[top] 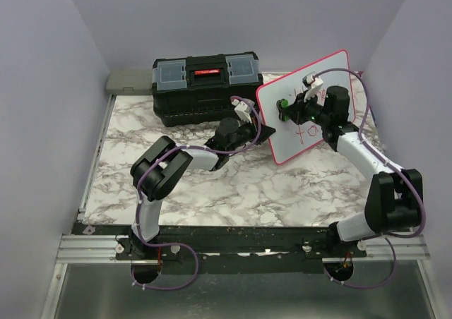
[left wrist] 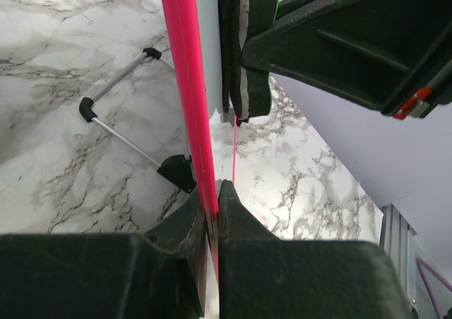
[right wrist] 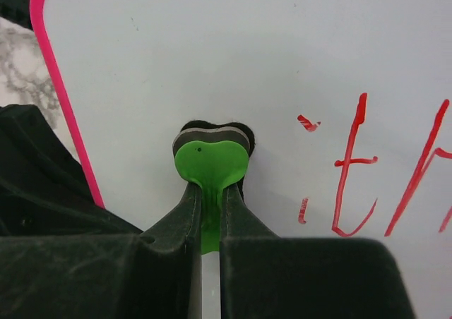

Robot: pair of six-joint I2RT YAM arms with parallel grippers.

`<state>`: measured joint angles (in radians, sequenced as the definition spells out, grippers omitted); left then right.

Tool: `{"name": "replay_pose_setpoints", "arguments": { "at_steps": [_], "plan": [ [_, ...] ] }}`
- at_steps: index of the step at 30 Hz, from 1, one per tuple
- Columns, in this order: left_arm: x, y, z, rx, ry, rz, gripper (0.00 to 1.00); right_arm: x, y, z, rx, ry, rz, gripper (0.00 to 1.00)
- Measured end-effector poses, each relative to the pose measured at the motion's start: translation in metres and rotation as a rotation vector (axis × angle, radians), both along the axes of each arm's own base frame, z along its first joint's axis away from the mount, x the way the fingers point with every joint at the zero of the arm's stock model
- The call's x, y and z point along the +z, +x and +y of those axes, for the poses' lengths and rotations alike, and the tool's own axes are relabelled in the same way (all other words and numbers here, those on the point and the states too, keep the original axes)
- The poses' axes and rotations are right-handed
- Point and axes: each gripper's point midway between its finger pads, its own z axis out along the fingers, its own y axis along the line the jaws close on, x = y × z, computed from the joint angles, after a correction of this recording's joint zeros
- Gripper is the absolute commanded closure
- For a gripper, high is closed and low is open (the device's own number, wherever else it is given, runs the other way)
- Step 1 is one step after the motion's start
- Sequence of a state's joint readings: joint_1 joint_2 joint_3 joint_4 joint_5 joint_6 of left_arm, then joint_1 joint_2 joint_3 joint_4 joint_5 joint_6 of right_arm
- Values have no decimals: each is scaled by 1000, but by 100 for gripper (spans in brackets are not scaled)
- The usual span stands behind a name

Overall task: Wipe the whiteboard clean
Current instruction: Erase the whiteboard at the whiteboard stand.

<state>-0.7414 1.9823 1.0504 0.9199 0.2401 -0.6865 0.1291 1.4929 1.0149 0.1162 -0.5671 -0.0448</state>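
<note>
The whiteboard (top: 286, 141) stands tilted on its edge at the back right of the marble table, its pink-red rim (left wrist: 187, 86) seen edge-on in the left wrist view. My left gripper (top: 260, 130) (left wrist: 214, 192) is shut on the rim at the board's lower left. Against the board's white face (right wrist: 212, 51) presses a green-backed eraser (right wrist: 210, 164) (top: 283, 104), and my right gripper (right wrist: 210, 192) (top: 289, 109) is shut on its tab. Red handwriting (right wrist: 353, 171) lies just right of the eraser. The face left of and above the eraser is white.
A black toolbox (top: 206, 86) with a red handle sits at the back centre, left of the board. A grey flat object (top: 128, 80) lies at the back left corner. The board's wire stand with black feet (left wrist: 116, 114) rests on the marble behind it.
</note>
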Motion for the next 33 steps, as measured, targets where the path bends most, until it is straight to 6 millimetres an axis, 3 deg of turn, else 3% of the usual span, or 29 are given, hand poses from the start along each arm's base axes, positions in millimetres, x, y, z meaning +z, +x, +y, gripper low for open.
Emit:
{"name": "replay_pose_setpoints", "arguments": {
  "at_steps": [7, 13, 17, 23, 26, 31, 33],
  "plan": [
    [0, 1, 0, 3, 1, 2, 100, -11, 4, -18, -130, -70, -138, 99],
    [0, 1, 0, 4, 0, 0, 100, -9, 6, -25, -166, -94, -209, 99],
    [1, 0, -1, -4, 0, -10, 100, -18, -14, -11, -13, -86, -251, 99],
    [1, -1, -1, -14, 10, -25, 100, -47, -64, 19, 264, -66, -273, 99],
    [1, -1, -1, -15, 13, -31, 100, -46, -60, 17, 246, -61, -259, 99],
    [1, 8, 6, 18, 14, -28, 100, -37, -28, 9, 57, -40, -166, 99],
    [2, 9, 6, 22, 11, -29, 100, -31, -14, -3, -52, -51, -169, 99]
  ]
}}
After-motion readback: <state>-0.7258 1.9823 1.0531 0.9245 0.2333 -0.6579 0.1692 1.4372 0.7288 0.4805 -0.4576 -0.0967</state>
